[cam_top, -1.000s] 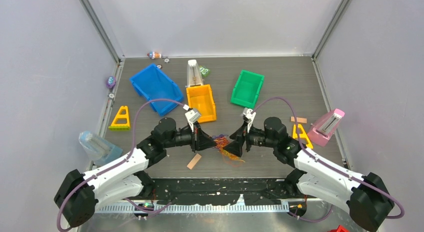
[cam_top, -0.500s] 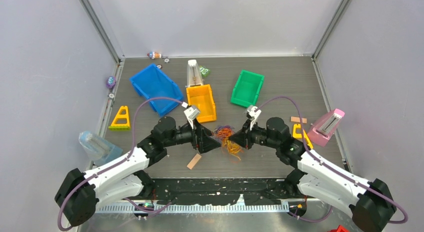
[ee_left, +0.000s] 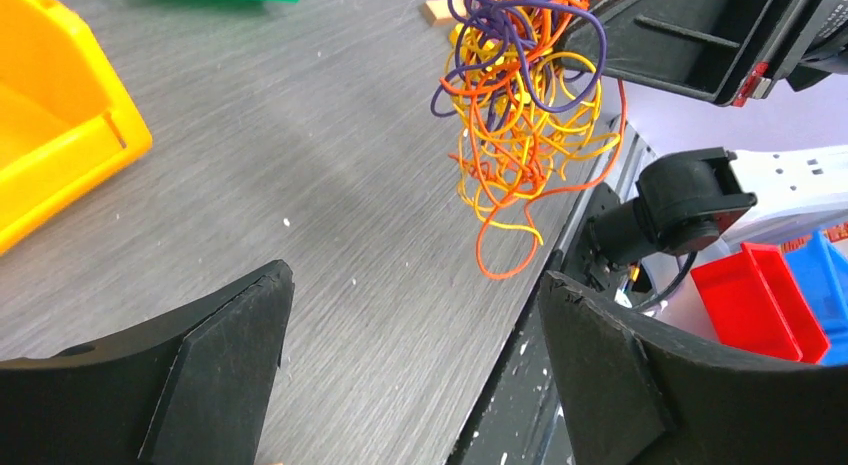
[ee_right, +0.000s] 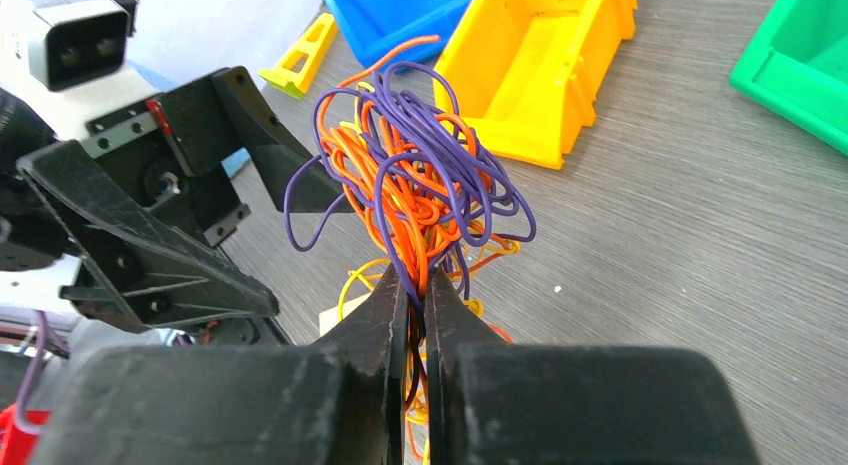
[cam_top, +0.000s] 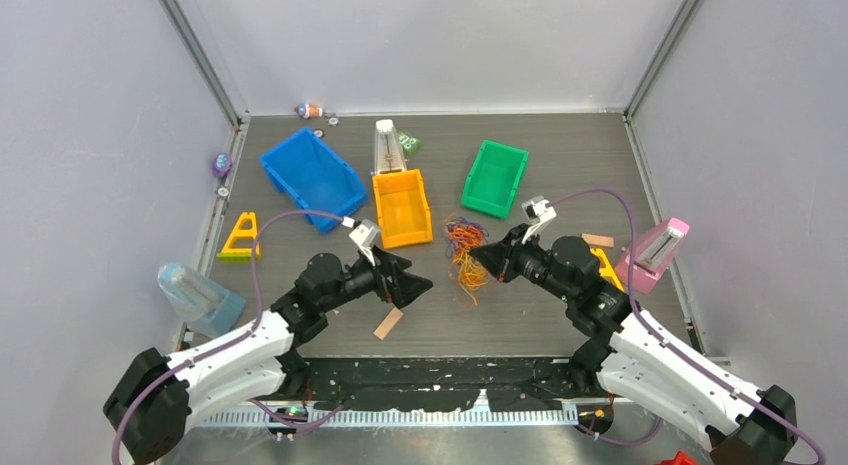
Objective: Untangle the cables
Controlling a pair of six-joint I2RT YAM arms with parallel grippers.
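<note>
Cables (cam_top: 463, 253) hang clamped in right hand (cam_top: 479, 257) near orange bin (cam_top: 424, 207) corner, left hand (cam_top: 420, 287) spread apart close beside.

Right wrist view: the cables (ee_right: 420, 185) dive between the right gripper (ee_right: 418, 275) and its pressed-together fingers (ee_right: 385, 325), so the pinched stretch is hidden. The green bin (ee_right: 800, 65) is sliced off by the right edge, the blue bin (ee_right: 395, 10) by the top. Left wrist view: the cables run off the upper edge, the orange bin (ee_left: 50, 135) off the left, and the left gripper (ee_left: 412, 277) has its fingers (ee_left: 200, 385) cut at the bottom. Overhead, the little bits (cam_top: 310, 110) in the upper left are too small to name.
</note>
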